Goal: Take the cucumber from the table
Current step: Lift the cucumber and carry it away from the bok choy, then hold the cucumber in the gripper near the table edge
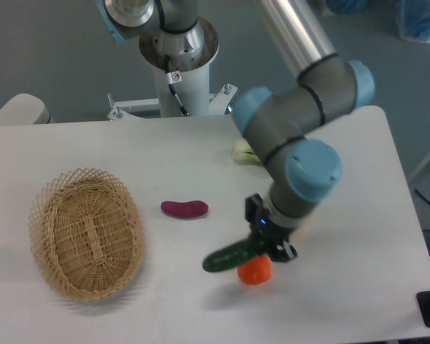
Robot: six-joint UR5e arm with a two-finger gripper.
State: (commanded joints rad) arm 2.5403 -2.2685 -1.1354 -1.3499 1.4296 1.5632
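Pincer well above the front part of the white desk, closed on the right end of the cucumber. Cucumber dark green and glossy, reaching out to the left of the pincer, its free end slightly lower than the held end; it hung clear of the desk, and a soft shadow lay on the surface under it. Below the pincer, an orange vegetable, on the desk well beneath the cucumber's held end and partly behind it. Up and to the left of the pincer, apart from it, a small purple oblong vegetable lying flat. Far to the left, a woven wicker basket, oval, open side up. Above the pincer, mostly hidden behind the grey arm with blue joints, a pale leafy vegetable with white stem; only its left edge seen. Behind all, at the far edge of the desk, the white arm base.
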